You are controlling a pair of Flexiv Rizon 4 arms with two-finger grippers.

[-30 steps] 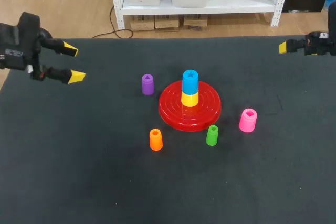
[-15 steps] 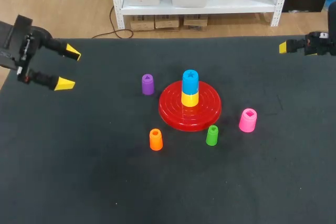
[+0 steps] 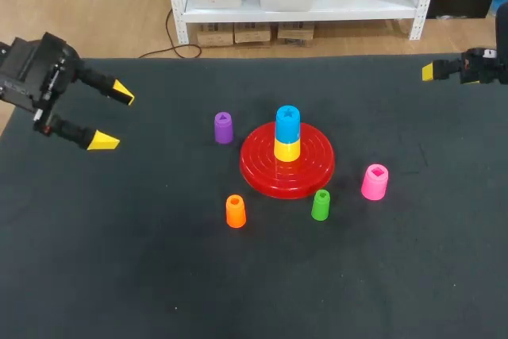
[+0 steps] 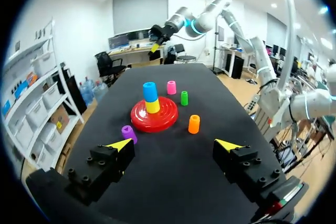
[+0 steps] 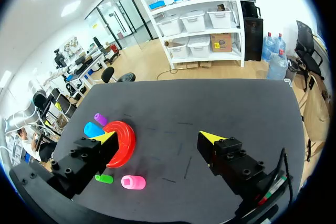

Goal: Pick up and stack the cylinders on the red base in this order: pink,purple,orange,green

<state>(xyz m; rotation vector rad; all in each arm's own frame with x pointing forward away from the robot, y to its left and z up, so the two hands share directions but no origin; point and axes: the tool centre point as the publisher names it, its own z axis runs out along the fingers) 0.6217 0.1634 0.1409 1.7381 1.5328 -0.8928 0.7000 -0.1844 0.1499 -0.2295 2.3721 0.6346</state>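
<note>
Table (image 3: 159, 275): black, holds red base (image 3: 287, 166) with blue cylinder (image 3: 287, 119) on yellow cylinder (image 3: 287, 149).
Pink cylinder (image 3: 375, 182): upright beside base, well apart from our grippers.
Left gripper (image 3: 113, 117): jaws apart, empty.
Right gripper (image 5: 157, 137): jaws apart, empty.

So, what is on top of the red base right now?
A yellow cylinder stands on the red base, a blue cylinder stacked on it. The base's middle beneath them is hidden.

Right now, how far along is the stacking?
Nothing done: the red base holds only yellow and blue. Nothing in hand: left claw and right claw are open, empty. Left to stack, all standing on the table: pink, purple, orange, green.
</note>
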